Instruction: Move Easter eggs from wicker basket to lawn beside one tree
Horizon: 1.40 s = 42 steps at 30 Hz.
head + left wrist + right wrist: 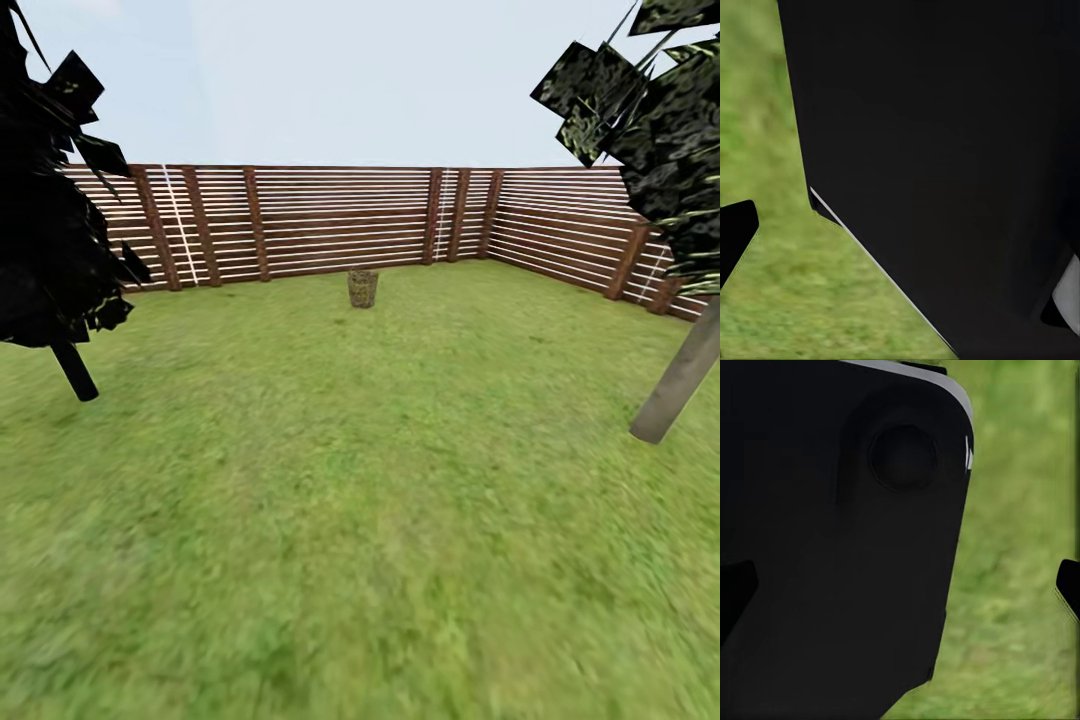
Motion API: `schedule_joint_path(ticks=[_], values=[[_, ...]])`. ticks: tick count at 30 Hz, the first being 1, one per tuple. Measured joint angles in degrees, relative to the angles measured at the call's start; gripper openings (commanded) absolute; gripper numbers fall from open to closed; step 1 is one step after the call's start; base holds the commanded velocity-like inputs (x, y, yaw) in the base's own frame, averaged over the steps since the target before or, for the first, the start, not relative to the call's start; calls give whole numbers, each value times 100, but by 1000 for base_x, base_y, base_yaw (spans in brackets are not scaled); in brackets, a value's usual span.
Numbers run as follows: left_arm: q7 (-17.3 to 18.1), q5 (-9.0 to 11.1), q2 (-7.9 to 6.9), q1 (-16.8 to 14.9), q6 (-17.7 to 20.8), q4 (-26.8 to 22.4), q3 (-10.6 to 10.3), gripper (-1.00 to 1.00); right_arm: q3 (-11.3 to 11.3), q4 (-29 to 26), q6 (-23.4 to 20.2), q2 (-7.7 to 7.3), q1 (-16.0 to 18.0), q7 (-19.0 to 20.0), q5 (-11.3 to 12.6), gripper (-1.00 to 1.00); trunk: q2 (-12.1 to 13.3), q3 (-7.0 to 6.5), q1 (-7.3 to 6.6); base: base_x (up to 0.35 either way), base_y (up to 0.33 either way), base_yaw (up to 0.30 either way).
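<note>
Far across the lawn (360,520), close to the fence, stands a small brown woven thing that looks like the wicker basket (363,288). The Easter eggs are hidden at this distance. At the right edge rises a tree (680,380) with a pale grey-beige trunk and dark green angular leaves. In the left wrist view one dark fingertip (735,234) of my left gripper (900,240) sits far out at the edge, so it is open. My right gripper (900,592) is open too, its fingertips (1069,589) wide apart, holding nothing.
A near-black tree (60,260) stands at the left on a thin dark trunk. A brown horizontal-slat fence (340,225) closes the back and right of the garden. Grass (787,300) lies under both wrists, beside a large black part of the robot's body (832,547).
</note>
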<state>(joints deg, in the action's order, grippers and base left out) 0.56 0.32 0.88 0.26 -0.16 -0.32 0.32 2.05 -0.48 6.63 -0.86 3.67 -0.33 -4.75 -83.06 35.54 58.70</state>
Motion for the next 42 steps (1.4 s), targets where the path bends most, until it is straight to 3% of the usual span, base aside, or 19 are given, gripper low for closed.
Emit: schedule_joint_path(ticks=[42], values=[[0, 0, 0, 0, 0, 0, 0, 100, 8, 52, -26, 17, 0, -3, 5, 100, 0, 0, 0, 325, 0, 0]])
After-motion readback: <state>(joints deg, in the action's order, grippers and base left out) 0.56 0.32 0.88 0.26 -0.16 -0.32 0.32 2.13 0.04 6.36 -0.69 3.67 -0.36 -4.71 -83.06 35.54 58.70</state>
